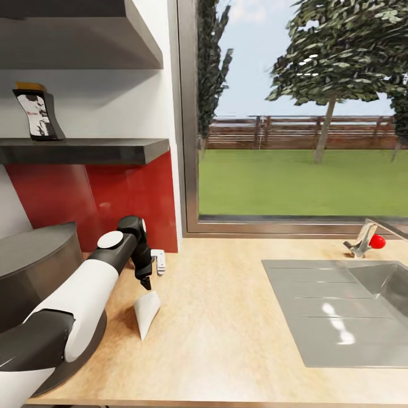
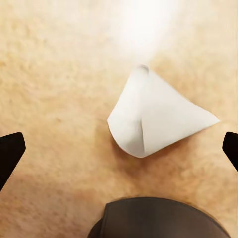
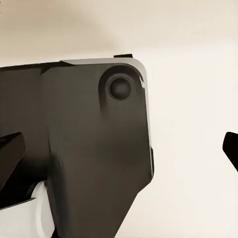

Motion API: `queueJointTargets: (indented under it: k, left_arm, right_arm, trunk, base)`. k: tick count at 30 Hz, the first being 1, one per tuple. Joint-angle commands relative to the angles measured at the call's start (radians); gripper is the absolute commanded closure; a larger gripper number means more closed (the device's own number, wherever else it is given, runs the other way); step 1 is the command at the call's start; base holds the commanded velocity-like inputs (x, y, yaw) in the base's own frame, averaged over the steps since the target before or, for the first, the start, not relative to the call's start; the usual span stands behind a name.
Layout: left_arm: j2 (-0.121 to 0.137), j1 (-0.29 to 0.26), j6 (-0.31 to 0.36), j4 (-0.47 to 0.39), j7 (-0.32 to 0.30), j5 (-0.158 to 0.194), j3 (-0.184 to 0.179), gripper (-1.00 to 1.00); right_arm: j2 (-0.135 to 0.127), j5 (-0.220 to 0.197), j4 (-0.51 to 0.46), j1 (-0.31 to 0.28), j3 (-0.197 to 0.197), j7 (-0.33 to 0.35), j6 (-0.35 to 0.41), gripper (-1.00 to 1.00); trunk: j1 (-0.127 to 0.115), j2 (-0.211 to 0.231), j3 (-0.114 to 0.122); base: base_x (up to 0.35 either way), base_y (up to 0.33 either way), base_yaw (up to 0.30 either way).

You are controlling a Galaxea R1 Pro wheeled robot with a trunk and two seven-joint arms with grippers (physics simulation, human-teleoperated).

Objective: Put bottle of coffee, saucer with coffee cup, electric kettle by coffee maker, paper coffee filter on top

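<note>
A white paper coffee filter [image 1: 147,310] [image 2: 153,119] lies folded into a cone on the wooden countertop [image 1: 226,317]. My left gripper [image 1: 152,275] [image 2: 119,151] hangs just above it, pointing down and open, and the filter sits between the two dark fingertips [image 2: 10,154] without touching them. On the dark wall shelf [image 1: 85,151] at the upper left stands the bottle of coffee [image 1: 38,113], black with a yellow cap. In the right wrist view my right gripper [image 3: 119,153] is open and holds nothing, facing a dark part of the robot's body [image 3: 89,148].
A large dark grey rounded appliance [image 1: 34,266] stands at the left of the counter, close beside the filter. A steel sink [image 1: 340,306] with a red-knobbed faucet [image 1: 367,241] takes up the right. A window [image 1: 300,113] and a red backsplash [image 1: 113,198] back the counter.
</note>
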Motion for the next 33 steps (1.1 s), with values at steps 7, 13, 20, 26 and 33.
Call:
queueJointTargets:
  k: [7, 13, 20, 26, 33]
  left_arm:
    - [-0.001, 0.016, 0.01, -0.001, -0.006, -0.005, -0.001, -1.0]
    - [0.0, 0.026, 0.01, -0.001, -0.006, -0.004, -0.001, -1.0]
    - [-0.001, 0.034, 0.01, -0.001, -0.006, -0.003, -0.001, -1.0]
    - [0.001, 0.037, 0.01, -0.001, -0.006, -0.003, -0.001, -1.0]
    - [0.0, 0.039, 0.01, -0.001, -0.006, -0.003, -0.001, -1.0]
  right_arm:
    - [0.0, -0.009, 0.0, 0.0, 0.003, 0.0, -0.003, -1.0]
    - [0.0, -0.009, 0.0, 0.0, 0.003, 0.0, -0.003, -1.0]
    - [0.0, -0.009, 0.0, 0.0, 0.003, 0.001, -0.003, -1.0]
    - [0.0, -0.009, 0.0, 0.0, 0.003, 0.001, -0.003, -1.0]
    - [0.0, -0.009, 0.0, 0.0, 0.003, 0.001, -0.003, -1.0]
  trunk:
    - [0.001, -0.002, -0.002]
    - [0.001, -0.002, -0.002]
    - [0.001, -0.002, -0.002]
    - [0.001, -0.002, -0.002]
    - [0.001, -0.002, -0.002]
  base:
    - [0.0, 0.149, 0.0]
    - [0.0, 0.043, 0.0]
    - [0.0, 0.011, 0.0]
    - [0.0, 0.146, 0.0]
    - [0.0, 0.042, 0.0]
